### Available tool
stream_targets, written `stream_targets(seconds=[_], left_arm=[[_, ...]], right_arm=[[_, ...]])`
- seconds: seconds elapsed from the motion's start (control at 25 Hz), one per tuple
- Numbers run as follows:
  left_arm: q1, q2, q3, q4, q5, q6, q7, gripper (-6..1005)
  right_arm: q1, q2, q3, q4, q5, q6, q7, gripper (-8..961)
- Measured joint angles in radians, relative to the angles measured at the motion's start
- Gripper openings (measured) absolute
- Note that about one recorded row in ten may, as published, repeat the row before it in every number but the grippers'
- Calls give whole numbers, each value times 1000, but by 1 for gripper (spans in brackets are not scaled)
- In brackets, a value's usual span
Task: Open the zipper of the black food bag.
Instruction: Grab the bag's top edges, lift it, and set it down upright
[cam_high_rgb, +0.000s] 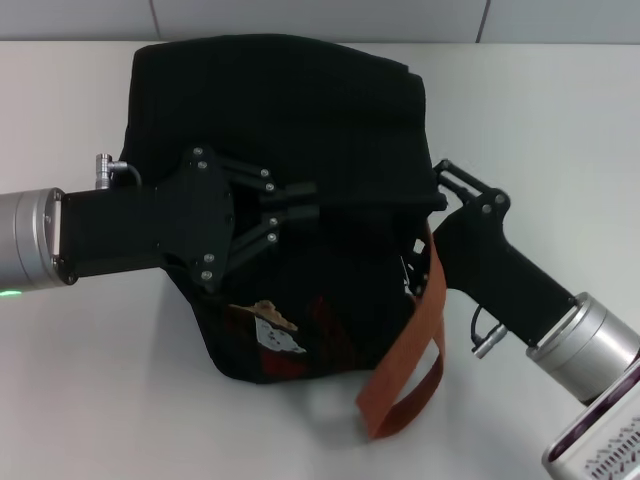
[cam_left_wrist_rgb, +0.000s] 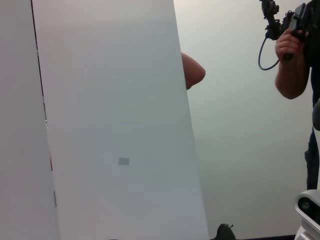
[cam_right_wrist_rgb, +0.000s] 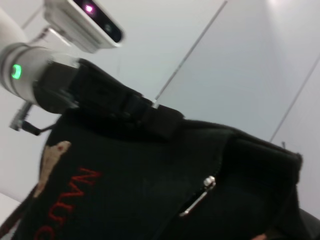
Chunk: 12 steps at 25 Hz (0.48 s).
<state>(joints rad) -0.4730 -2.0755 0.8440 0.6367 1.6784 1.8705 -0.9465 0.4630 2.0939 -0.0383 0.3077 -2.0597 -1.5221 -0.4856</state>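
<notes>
While the black food bag sits in the middle of the white table, lying toward me with its bear patch and red lettering facing up, my left pincer reaches in from nine o'clock and rests on the bag's top fabric, its fingers drawn together; whether they pinch anything I cannot tell. My right pincer comes in from four o'clock and presses against the bag's three o'clock side, its tips hidden by the fabric, its jaws wide open, though whether they are moving I cannot tell. An orange-brown strap loops down toward five o'clock. A silver pull hangs on the bag's side.
</notes>
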Motion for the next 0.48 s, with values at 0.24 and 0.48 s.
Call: stream_targets(seconds=[0.24,0.48], left_arm=[[1,0,0,0,0,2,0,97],[1,0,-2,0,0,3,0,97]], right_arm=[[3,0,-2,2,-26,1,-1,480],[8,0,-3,1,-31,1,0,155]])
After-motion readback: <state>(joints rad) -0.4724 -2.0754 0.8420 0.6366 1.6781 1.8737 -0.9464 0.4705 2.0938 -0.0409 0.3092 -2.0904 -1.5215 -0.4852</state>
